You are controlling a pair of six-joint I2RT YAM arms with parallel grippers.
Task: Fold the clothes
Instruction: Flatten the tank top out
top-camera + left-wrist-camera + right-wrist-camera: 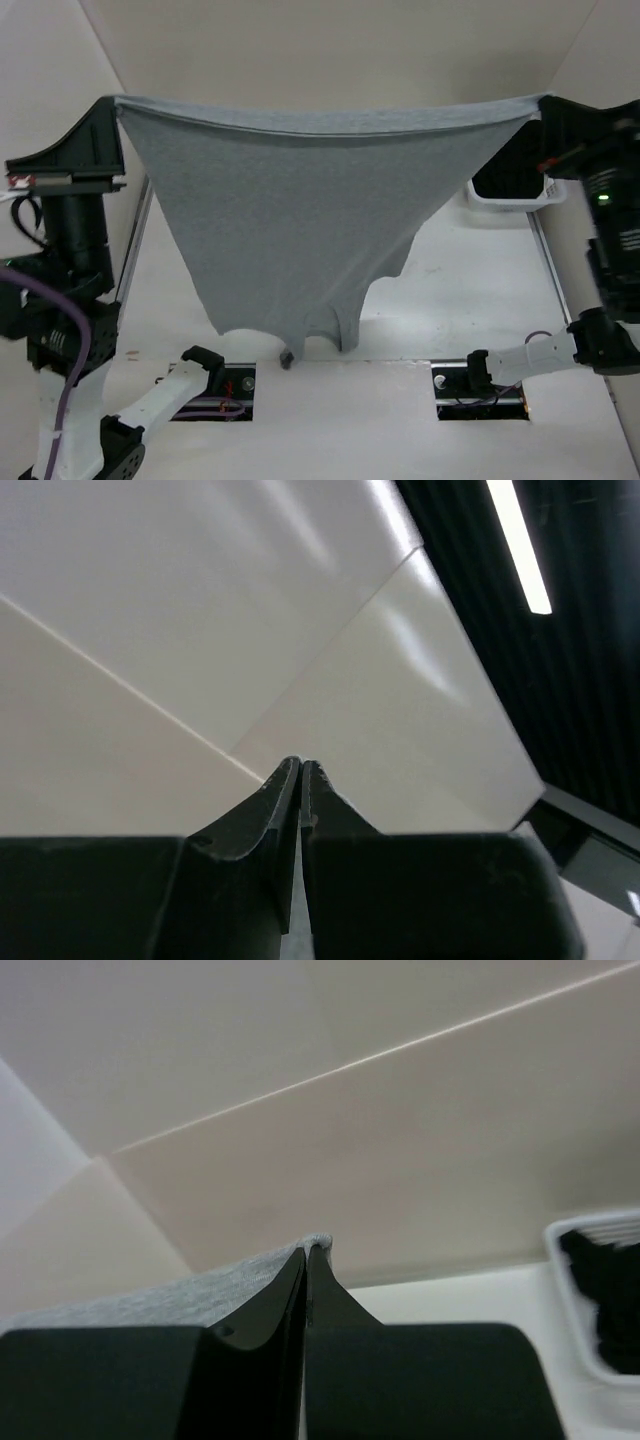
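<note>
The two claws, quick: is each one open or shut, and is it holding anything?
Left gripper: shut, pinching one top corner of the hanging grey tank top.
Right gripper: shut, pinching the opposite corner.

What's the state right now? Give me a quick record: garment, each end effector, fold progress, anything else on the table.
garment: grey tank top, lifted and stretched wide, hem on top, straps hanging down
left end effector: shut on one hem corner
right end effector: shut on the other hem corner, grey fabric at its tips
fold progress: none yet
lower end: straps low over the table; cannot tell if they touch it
other: white basket at far right, black item inside
</note>
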